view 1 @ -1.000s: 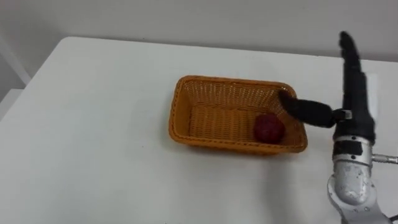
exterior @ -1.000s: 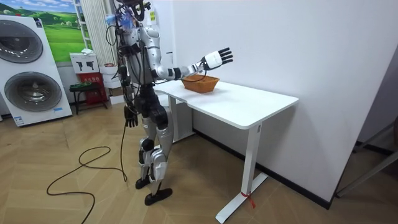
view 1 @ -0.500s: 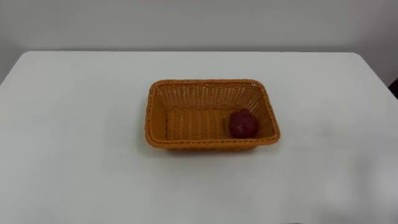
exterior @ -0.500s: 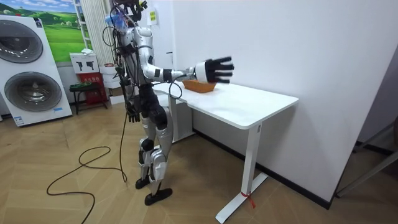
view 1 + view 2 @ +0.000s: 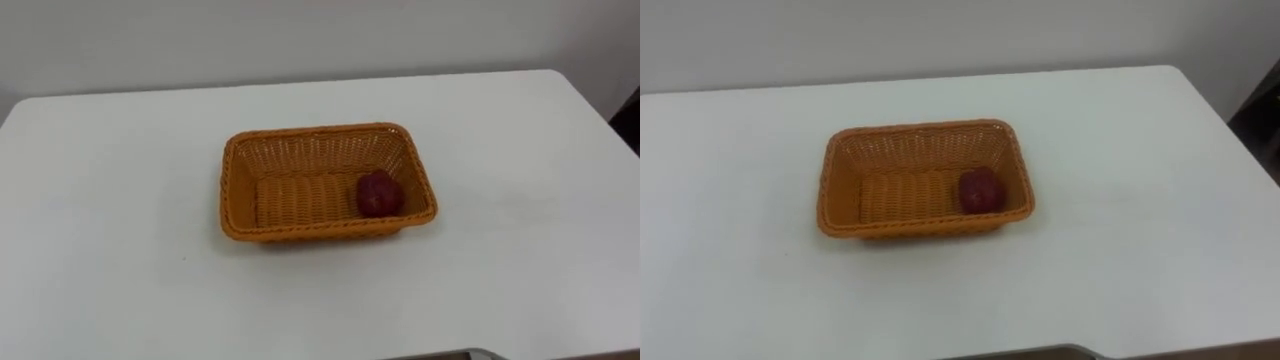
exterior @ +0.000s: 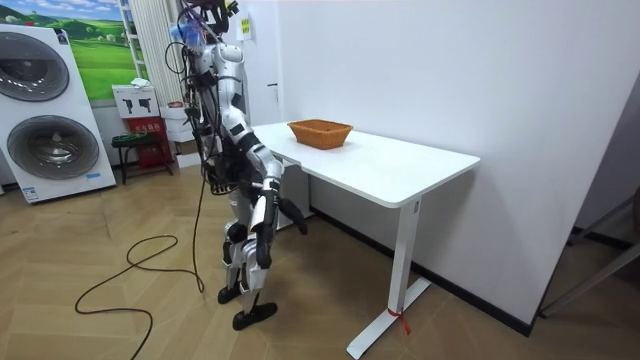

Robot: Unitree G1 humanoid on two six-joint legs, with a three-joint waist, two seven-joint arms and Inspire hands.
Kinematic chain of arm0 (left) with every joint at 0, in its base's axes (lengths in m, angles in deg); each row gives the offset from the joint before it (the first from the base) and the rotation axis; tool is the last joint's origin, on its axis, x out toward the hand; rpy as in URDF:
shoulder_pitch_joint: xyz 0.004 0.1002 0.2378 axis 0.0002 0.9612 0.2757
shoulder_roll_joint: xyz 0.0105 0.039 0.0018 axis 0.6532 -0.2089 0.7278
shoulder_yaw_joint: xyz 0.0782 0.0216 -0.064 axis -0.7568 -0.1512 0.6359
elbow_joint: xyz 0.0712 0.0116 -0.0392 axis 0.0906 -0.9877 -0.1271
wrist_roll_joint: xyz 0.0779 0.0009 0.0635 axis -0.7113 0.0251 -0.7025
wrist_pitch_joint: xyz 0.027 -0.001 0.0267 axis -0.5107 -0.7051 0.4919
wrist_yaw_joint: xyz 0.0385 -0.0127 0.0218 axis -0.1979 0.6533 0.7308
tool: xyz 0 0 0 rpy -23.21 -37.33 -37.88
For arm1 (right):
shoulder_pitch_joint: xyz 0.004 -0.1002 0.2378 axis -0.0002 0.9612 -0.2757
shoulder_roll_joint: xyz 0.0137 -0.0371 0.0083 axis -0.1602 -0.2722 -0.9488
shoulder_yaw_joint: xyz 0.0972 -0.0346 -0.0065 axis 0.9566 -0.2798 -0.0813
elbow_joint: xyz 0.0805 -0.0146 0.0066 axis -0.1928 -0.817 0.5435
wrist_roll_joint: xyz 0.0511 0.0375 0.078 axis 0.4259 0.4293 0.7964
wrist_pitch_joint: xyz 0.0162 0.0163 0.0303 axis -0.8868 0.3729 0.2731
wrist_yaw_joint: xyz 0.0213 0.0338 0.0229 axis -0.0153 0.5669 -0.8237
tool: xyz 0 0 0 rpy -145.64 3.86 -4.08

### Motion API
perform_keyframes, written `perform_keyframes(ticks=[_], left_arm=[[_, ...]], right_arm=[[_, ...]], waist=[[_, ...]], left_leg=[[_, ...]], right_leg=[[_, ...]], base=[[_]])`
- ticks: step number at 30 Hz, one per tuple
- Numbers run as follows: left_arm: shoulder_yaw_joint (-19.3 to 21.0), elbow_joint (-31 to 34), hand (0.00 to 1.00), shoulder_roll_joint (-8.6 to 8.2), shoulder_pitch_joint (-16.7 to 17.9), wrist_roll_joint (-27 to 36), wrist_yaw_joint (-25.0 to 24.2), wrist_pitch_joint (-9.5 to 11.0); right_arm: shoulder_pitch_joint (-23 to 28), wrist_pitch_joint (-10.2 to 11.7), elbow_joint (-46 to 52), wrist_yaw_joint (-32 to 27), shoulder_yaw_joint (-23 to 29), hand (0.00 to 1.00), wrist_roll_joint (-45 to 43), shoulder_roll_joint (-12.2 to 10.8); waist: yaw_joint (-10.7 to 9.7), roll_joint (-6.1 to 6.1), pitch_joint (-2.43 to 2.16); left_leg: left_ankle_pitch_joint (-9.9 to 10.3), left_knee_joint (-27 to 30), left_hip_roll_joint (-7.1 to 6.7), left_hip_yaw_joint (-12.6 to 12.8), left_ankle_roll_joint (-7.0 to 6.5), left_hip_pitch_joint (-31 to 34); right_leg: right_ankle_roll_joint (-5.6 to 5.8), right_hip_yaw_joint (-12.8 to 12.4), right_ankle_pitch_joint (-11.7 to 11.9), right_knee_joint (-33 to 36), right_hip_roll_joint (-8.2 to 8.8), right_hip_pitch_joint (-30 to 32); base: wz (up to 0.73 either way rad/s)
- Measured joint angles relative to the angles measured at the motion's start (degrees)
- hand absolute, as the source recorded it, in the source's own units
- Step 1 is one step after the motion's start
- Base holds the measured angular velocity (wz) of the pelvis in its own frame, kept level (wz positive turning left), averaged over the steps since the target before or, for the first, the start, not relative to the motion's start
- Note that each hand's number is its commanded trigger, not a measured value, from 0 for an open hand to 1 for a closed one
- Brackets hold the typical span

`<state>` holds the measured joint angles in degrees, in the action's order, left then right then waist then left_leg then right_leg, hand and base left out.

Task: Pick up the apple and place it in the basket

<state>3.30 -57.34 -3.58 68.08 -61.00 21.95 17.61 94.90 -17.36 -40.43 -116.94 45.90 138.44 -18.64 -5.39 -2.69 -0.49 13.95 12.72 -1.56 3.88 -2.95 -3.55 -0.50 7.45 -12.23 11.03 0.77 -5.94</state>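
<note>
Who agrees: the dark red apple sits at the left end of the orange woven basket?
No: the dark red apple sits at the right end of the orange woven basket; the left eye view shows it.

Silver-white limbs, black joints and feet, black right hand (image 6: 298, 222), dark cables along torso.

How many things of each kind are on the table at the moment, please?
Basket: 1
Apple: 1, lying in the basket
Total: 2
</note>
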Motion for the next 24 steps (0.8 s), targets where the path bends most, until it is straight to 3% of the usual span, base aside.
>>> perform_keyframes(ticks=[4, 6, 11, 17, 24], left_arm=[[-0.21, -0.47, 0.00, -0.04, -0.56, -0.01, -1.35, -0.37], [-0.59, -0.82, 0.00, -0.15, -0.51, -0.04, -1.61, -0.58], [-1.13, -1.36, 0.00, -0.24, -0.30, -0.65, -1.80, -1.70], [-3.50, -1.82, 0.00, -1.01, -0.67, -0.84, -2.70, -2.76], [-5.45, -1.78, 0.00, -1.72, -1.73, -1.58, -2.70, -3.99]], right_arm=[[0.17, -1.61, -6.83, 5.83, -8.41, 0.00, -5.55, -0.41], [-0.11, -4.05, -11.56, 11.48, -13.96, 0.00, -12.26, -0.44], [0.35, -7.79, -16.51, 23.76, -20.41, 0.00, -20.03, -0.54], [-0.31, -10.64, -18.21, 32.03, -23.37, 0.00, -35.76, -0.64], [-1.94, -12.35, -18.69, 35.09, -25.11, 0.00, -43.88, -1.13]], waist=[[1.96, 0.03, 0.09], [3.12, 0.17, 0.29], [4.05, 0.51, 0.51], [4.17, 1.53, 1.20], [4.36, 1.60, 1.12]], left_leg=[[0.08, 0.03, 0.48, 0.28, -0.07, -0.13], [0.08, -0.04, 0.55, 0.64, -0.06, -0.14], [0.15, -0.07, 0.53, 0.00, -0.11, -0.38], [0.17, -0.14, 0.53, -0.07, -0.06, -0.69], [0.17, -0.07, 0.55, 0.70, -0.07, -1.02]], right_leg=[[0.01, -0.52, 0.01, 0.15, -0.07, 0.11], [0.01, -0.94, 0.01, 0.42, -0.14, 0.40], [0.01, 0.38, 0.01, -0.26, 0.02, -0.12], [0.01, 0.52, 0.00, -0.44, -0.06, -0.84], [0.03, -0.29, -0.05, -0.62, -0.08, -0.48]], base=[[-0.08], [-0.07], [0.09], [0.01], [-0.04]])
